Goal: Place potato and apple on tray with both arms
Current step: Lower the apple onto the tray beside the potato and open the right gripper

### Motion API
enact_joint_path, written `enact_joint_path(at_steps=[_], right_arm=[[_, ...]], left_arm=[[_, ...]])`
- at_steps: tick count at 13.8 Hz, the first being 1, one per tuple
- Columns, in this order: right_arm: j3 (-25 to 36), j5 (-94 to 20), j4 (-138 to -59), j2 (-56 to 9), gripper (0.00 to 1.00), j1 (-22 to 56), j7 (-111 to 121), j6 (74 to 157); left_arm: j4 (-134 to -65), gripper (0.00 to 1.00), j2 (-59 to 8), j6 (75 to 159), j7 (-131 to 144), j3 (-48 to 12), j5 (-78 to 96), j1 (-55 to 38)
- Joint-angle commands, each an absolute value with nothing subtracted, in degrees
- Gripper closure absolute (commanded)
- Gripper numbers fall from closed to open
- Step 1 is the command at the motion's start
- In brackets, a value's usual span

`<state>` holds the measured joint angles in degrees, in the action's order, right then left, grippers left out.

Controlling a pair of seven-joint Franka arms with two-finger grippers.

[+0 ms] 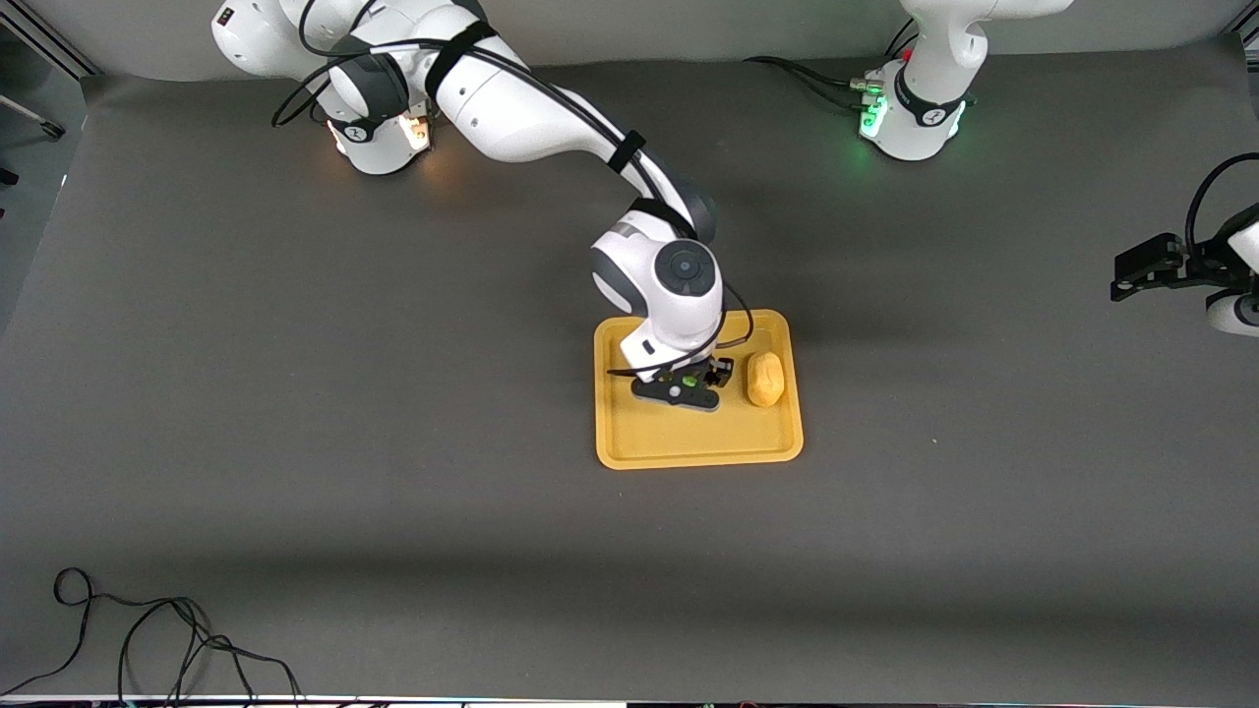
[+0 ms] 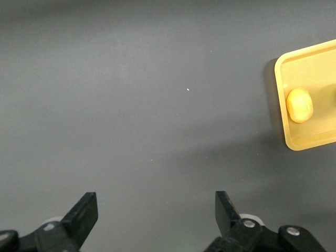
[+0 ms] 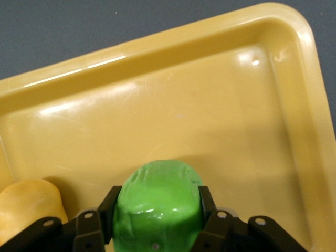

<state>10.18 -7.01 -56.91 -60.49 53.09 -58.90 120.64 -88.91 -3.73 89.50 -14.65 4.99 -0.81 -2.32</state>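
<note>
The yellow-orange tray (image 1: 689,438) lies at the table's middle. The potato (image 1: 765,380) lies in it, toward the left arm's end. My right gripper (image 1: 689,385) is down in the tray's middle beside the potato, shut on the green apple (image 1: 689,379). The right wrist view shows the apple (image 3: 157,207) gripped between both fingers (image 3: 108,202), low over the tray floor (image 3: 210,105), with the potato (image 3: 29,205) next to it. My left gripper (image 1: 1126,275) waits open and empty above bare table near the left arm's end. Its wrist view shows the open gripper (image 2: 156,202), the tray (image 2: 310,139) and the potato (image 2: 300,105).
A dark grey mat covers the table. A loose black cable (image 1: 148,629) lies near the front camera's edge at the right arm's end. The arm bases (image 1: 915,118) stand along the table's edge farthest from the front camera.
</note>
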Motion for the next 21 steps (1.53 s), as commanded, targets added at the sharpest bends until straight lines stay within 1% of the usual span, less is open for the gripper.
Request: enact_joint_path(at_steps=[1,4,5,6,7,9,11,16,17,18,21], right_arm=[[10.28,-5.54,-54.84,-62.66,0.61,53.09,-60.38,121.55],[9.93,-5.62,-54.84,-62.67,0.61,53.17,-60.56,121.9],[9.84,-5.71,-54.84,-62.67,0.57,53.17,-60.56,121.99],[9.84,-5.71,-54.93,-62.67,0.28,53.26,-60.47,121.99],[9.84,-5.71,-54.84,-62.58,0.0,53.09,-60.38,121.99],[10.28,-5.71,-54.84,-60.83,0.0,53.09,-60.29,120.86],[10.89,-5.89,-54.76,-56.45,0.0,52.91,-60.12,115.0],[10.46,-6.07,-55.28,-40.29,0.0,47.64,-58.37,97.86],[10.55,-5.8,-57.11,-36.6,0.0,46.68,-56.88,93.82],[10.55,-5.63,-60.09,-32.82,0.0,46.23,-54.86,91.87],[13.79,-4.84,-71.77,-21.66,0.0,46.32,-48.63,91.41]], left_arm=[[-89.12,0.01,-3.25,88.94,-16.52,5.19,-0.09,-1.76],[-89.3,0.01,-3.25,89.12,-16.52,5.19,-0.09,-1.58],[-89.3,0.01,-3.34,89.3,-16.61,5.19,-0.17,-1.58],[-89.3,0.01,-3.34,89.3,-17.22,5.1,-0.09,-1.15],[-89.3,0.01,-3.34,89.3,-17.66,4.4,-0.09,-0.71],[-89.3,0.01,-3.25,89.38,-17.67,4.22,-0.17,-0.79],[-89.3,0.01,-3.34,89.65,-17.67,4.22,-0.18,-0.97],[-89.38,0.01,-3.69,89.83,-17.14,4.22,-0.18,-1.32],[-89.38,0.0,-3.69,89.65,-17.75,4.22,0.09,-0.97],[-89.38,0.0,-3.69,89.65,-17.93,4.22,0.44,-1.05],[-89.03,0.0,-4.57,90.0,-17.84,4.22,0.44,-1.49]])
